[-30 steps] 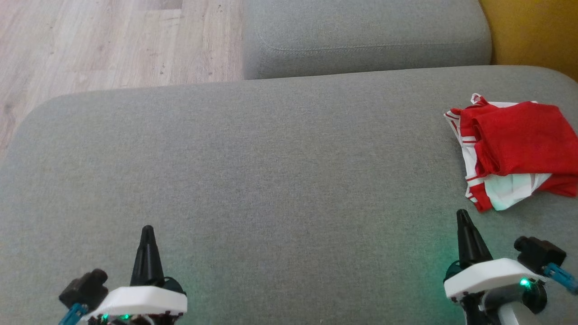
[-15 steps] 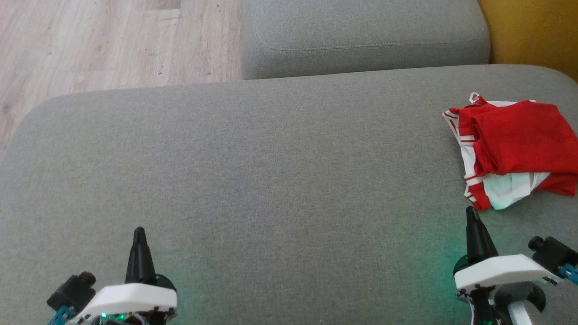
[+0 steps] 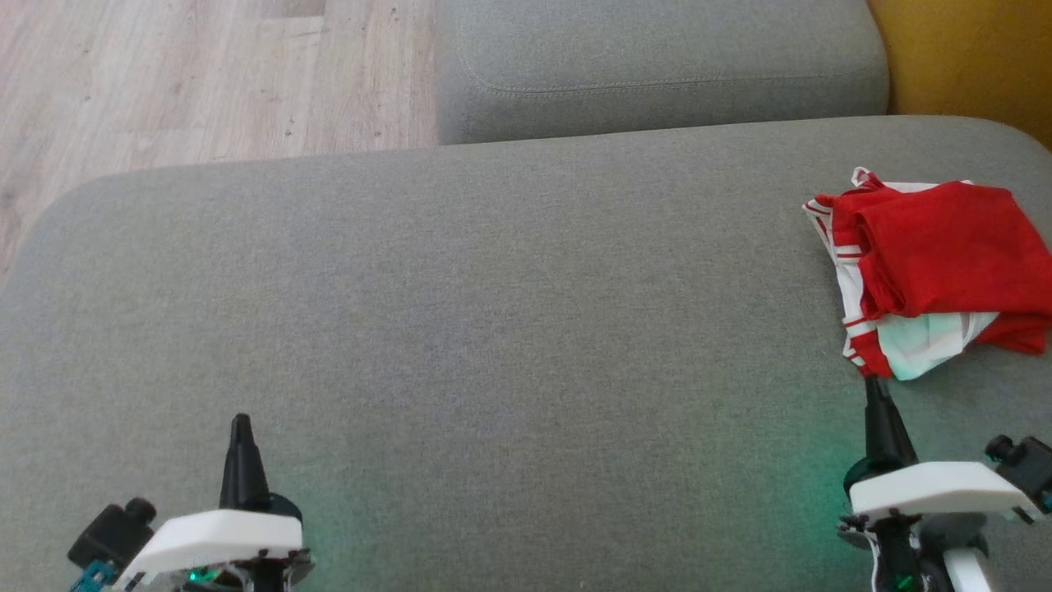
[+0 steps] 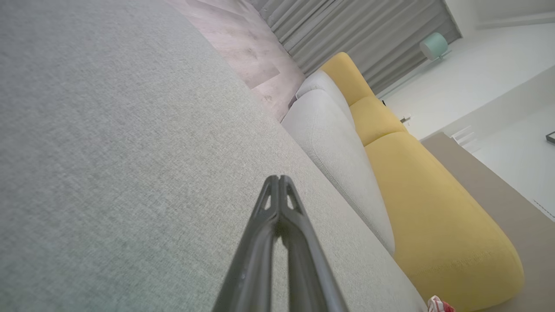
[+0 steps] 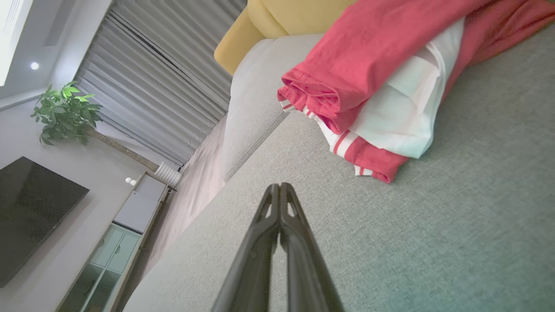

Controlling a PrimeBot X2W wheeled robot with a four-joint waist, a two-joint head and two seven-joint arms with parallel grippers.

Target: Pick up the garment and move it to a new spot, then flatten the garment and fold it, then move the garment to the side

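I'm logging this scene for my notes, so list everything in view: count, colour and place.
garment: one, red and white, bundled on near cushion's right
near cushion: one, grey, foreground
far cushion: one, grey, beyond it
sofa section: one, yellow, far right
floor: one, pale wood, far left
curtains: one set, grey, background
plant: one, green, beside curtains
television: one, black, against wall
left pincer: one, dark, shut, lower left
right pincer: one, dark, shut, near garment
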